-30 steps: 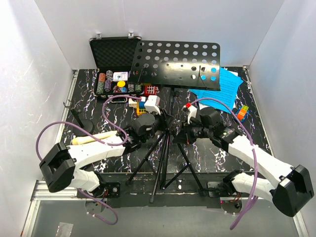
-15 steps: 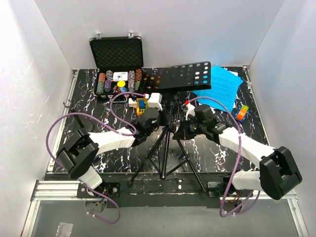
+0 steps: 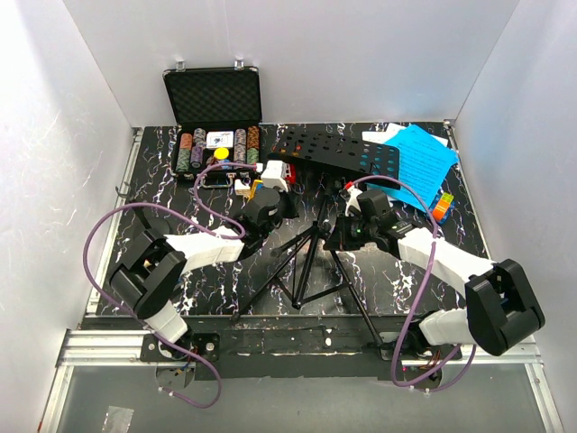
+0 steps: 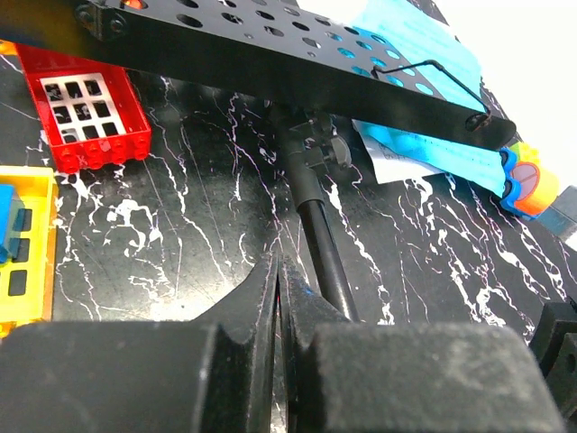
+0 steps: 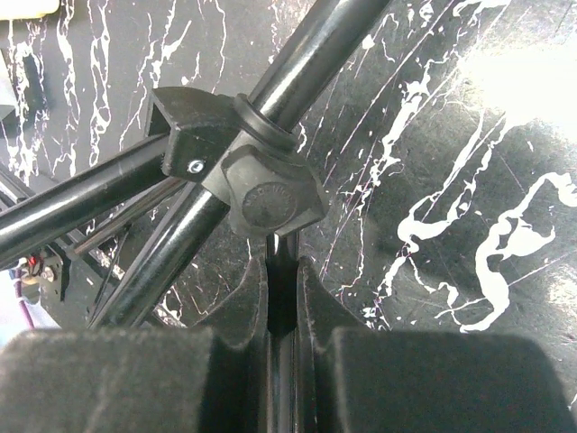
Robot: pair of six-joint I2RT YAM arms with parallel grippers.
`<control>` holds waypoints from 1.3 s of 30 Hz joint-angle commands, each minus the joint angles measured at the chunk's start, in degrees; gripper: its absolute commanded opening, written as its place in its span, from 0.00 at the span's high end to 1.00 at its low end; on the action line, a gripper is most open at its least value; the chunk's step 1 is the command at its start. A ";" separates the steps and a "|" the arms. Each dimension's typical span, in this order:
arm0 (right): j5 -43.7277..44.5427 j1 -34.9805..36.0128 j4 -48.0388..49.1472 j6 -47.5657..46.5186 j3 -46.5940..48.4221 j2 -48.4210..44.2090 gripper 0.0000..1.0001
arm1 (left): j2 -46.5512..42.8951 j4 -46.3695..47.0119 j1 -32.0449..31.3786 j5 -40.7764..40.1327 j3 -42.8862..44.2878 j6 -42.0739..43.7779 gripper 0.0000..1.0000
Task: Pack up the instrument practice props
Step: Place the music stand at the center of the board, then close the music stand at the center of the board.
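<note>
The black music stand lies tipped over, its hole-punched desk point(image 3: 338, 153) low at the back and its tripod legs point(image 3: 306, 266) spread toward me. My right gripper point(image 3: 335, 239) is shut on a thin leg strut point(image 5: 281, 298) just below the stand's hub knob point(image 5: 269, 194). My left gripper point(image 3: 290, 212) is shut and empty, just left of the stand's pole point(image 4: 320, 239). The desk point(image 4: 270, 54) fills the top of the left wrist view. Blue sheet-music pages point(image 3: 424, 158) lie under the desk's right end and show in the left wrist view point(image 4: 415, 50). The microphone is not visible, and the mic stand is partly hidden behind my left arm.
An open black case of poker chips point(image 3: 212, 99) stands at the back left. Toy blocks point(image 3: 257, 180) lie beside my left wrist, a red one point(image 4: 86, 108) and a yellow one point(image 4: 18, 244) close by. A coloured cube point(image 3: 442, 206) sits at the right.
The stand's desk has swung down from upright toward the back of the table. Both arms have reached farther forward with it, and the tripod has shifted away from me.
</note>
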 commanded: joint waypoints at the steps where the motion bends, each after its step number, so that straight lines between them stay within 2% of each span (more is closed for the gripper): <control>1: -2.35 0.31 6.45 0.21 4.32 -0.60 0.99 | -0.27 1.73 0.20 1.86 -0.63 -0.76 1.00; 5: -0.24 0.31 5.22 0.12 3.27 -0.86 0.98 | -2.54 -3.79 0.29 3.01 -0.28 -1.90 1.00; 7: 0.38 0.22 4.69 0.12 2.74 -1.04 0.86 | -4.39 -7.66 0.46 2.92 0.33 -2.34 0.99; 10: 0.56 0.22 3.81 0.30 2.47 -1.65 0.66 | -8.25 -10.75 0.99 2.74 -0.37 -2.35 0.78; 13: 0.82 0.22 2.58 0.56 2.91 -2.71 0.55 | -12.73 -13.21 1.60 2.39 -0.72 -1.73 0.53; 16: 1.87 0.22 0.56 0.04 3.79 -3.85 0.49 | -16.51 -16.54 1.87 1.69 -0.37 -1.03 0.43; 23: 3.98 0.22 -6.02 0.91 5.90 -7.36 0.45 | -23.37 -24.36 1.96 2.92 -2.65 -3.04 0.40; 26: 2.41 0.22 -7.79 3.36 6.60 -12.28 0.32 | -25.92 -31.64 2.04 4.41 -3.71 -5.76 0.37; 28: -0.40 0.22 -9.01 5.39 8.44 -14.48 0.16 | -28.29 -34.30 2.04 6.78 -4.58 -7.43 0.32; 33: -12.96 0.22 -12.36 12.59 12.67 -11.51 0.13 | -34.53 -36.41 2.13 12.93 -8.62 -13.94 0.14; 39: -16.66 0.31 -13.59 17.79 12.58 -8.43 0.11 | -38.93 -44.85 2.13 11.10 -11.97 -16.23 0.13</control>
